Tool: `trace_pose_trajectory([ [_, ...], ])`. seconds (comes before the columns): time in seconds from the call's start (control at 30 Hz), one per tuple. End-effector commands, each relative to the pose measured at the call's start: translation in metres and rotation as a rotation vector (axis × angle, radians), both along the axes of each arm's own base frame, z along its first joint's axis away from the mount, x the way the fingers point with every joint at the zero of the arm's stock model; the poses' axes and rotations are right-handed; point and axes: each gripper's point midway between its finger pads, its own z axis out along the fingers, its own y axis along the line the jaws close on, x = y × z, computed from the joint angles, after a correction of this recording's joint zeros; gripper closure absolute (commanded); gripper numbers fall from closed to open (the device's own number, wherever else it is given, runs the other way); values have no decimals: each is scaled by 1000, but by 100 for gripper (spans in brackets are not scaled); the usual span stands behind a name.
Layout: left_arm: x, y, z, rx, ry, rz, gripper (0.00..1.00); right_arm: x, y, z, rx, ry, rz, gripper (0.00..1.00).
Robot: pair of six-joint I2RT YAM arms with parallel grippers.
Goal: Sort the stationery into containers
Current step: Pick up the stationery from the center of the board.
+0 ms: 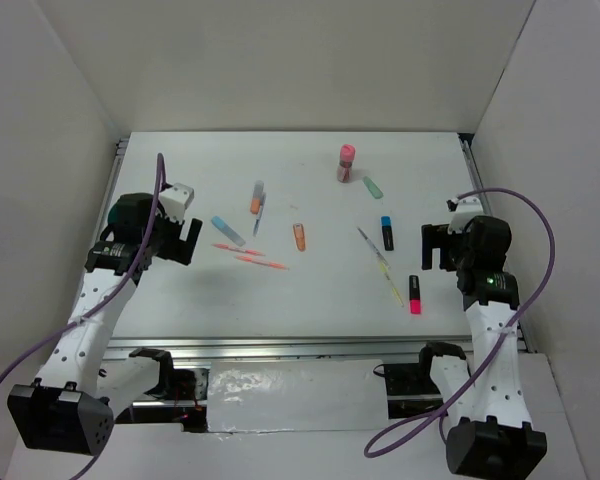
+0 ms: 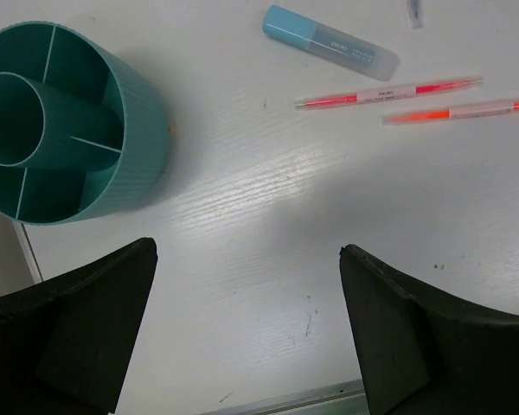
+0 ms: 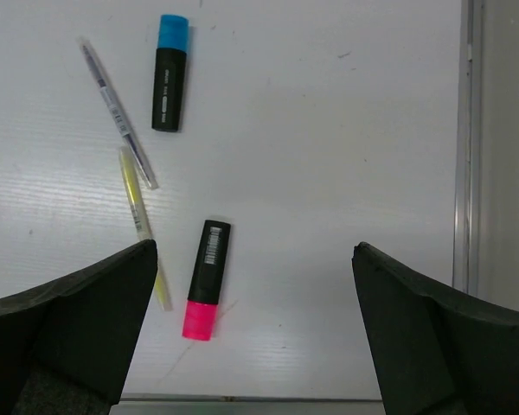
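Observation:
Stationery lies scattered on the white table (image 1: 310,300). The teal tub (image 2: 52,121) shows clearly only in the left wrist view, at upper left; my left arm hides most of it in the top view. My left gripper (image 1: 185,240) (image 2: 246,259) is open and empty, just right of the tub. Beyond it lie a light blue marker (image 2: 329,43) and two thin orange-red pens (image 2: 387,91). My right gripper (image 1: 432,245) (image 3: 255,251) is open and empty, just right of a pink-capped black highlighter (image 3: 206,278), a yellow pen (image 3: 143,225), a clear pen (image 3: 117,112) and a blue-capped highlighter (image 3: 169,73).
Mid-table lie an orange marker (image 1: 298,236), an orange-and-grey marker (image 1: 256,195), a green highlighter (image 1: 373,187) and the pink-capped tube (image 1: 346,163) standing at the back. White walls enclose the table. A metal rail (image 3: 463,130) runs along the right edge.

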Motion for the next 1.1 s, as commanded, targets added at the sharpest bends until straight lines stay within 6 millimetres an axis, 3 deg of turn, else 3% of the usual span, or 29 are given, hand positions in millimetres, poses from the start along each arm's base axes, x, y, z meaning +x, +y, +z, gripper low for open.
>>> trace_pose_trajectory([
  [0.0,10,-5,18,-33,-80,14,1,15,13,25,14,-85,73,0],
  [0.1,11,-14,17,-60,-47,-36,1,45,28,41,35,-172,129,0],
  [0.17,12,-31,20,-112,-25,-120,1,67,36,35,74,-158,138,0],
  [0.27,15,-45,29,-175,-37,-166,1,107,56,44,138,-199,165,0],
  [0.3,16,-47,31,-191,-45,-169,1,124,61,61,152,-266,181,0],
  [0.37,20,-54,40,-229,-96,-186,1,149,74,48,183,-250,204,0],
  [0.4,20,-57,43,-242,-114,-195,1,166,76,62,184,-294,218,1],
  [0.43,23,-60,49,-261,-153,-203,1,181,94,40,200,-232,259,0],
  [0.5,23,-66,52,-297,-179,-219,1,208,102,52,224,-263,268,0],
  [0.53,26,-68,57,-307,-205,-228,1,224,109,31,233,-220,268,0],
  [0.57,27,-70,59,-316,-212,-229,1,241,113,47,235,-253,276,0],
  [0.6,29,-71,55,-325,-202,-227,1,250,118,45,234,-250,284,0],
  [0.63,30,-72,54,-330,-202,-229,1,265,128,58,230,-278,310,0],
  [0.67,32,-73,53,-334,-199,-232,1,277,137,36,229,-236,325,0],
  [0.77,37,-74,44,-336,-174,-234,1,309,159,26,214,-230,366,0],
  [0.93,43,-74,30,-325,-145,-240,1,344,180,14,205,-235,392,0],
  [0.97,43,-74,28,-325,-139,-239,1,351,183,21,198,-256,395,0],
  [1.0,45,-73,24,-319,-132,-233,1,355,188,6,191,-234,400,0],
  [1.07,46,-72,23,-315,-130,-228,1,367,189,10,179,-253,377,0],
])
